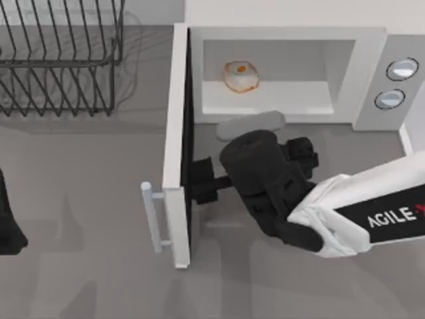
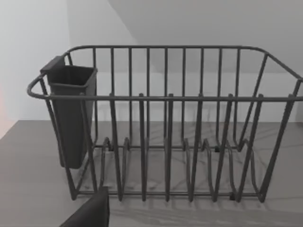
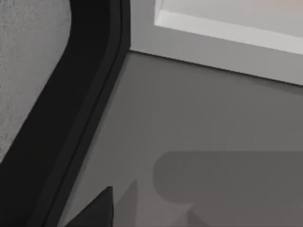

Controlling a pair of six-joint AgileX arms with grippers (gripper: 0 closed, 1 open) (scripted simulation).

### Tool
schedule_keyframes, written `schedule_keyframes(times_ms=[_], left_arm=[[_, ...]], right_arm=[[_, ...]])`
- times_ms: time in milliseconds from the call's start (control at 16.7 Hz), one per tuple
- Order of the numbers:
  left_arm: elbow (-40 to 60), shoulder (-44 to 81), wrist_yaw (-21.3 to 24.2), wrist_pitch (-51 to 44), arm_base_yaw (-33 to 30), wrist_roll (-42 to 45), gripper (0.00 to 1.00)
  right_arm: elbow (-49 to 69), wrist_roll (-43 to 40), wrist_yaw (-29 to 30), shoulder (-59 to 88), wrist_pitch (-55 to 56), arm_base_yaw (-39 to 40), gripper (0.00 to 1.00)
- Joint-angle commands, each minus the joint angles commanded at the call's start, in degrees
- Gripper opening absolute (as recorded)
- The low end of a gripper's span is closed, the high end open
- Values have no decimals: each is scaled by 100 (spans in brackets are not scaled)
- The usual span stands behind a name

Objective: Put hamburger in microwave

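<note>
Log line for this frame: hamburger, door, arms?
hamburger: inside microwave cavity | door: open | right tool: at door's inner face | left arm: parked, table's left edge

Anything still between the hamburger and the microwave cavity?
No. The hamburger already sits inside the microwave cavity, door swung open. The right gripper is by the door's inner face; the left arm is parked at the table's left edge.

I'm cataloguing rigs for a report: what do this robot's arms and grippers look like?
The right arm has a glossy white shell with a black band lettered AGILE in white, a black rounded wrist and a black right gripper. The left arm, at the table's left edge, is black.
</note>
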Motion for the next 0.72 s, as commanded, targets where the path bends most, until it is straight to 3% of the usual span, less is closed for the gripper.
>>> schedule_keyframes(times_ms=[720], left_arm=[[0, 0, 0, 0, 0, 0, 100]], right_arm=[[-81, 61, 86, -51, 55, 49, 100]])
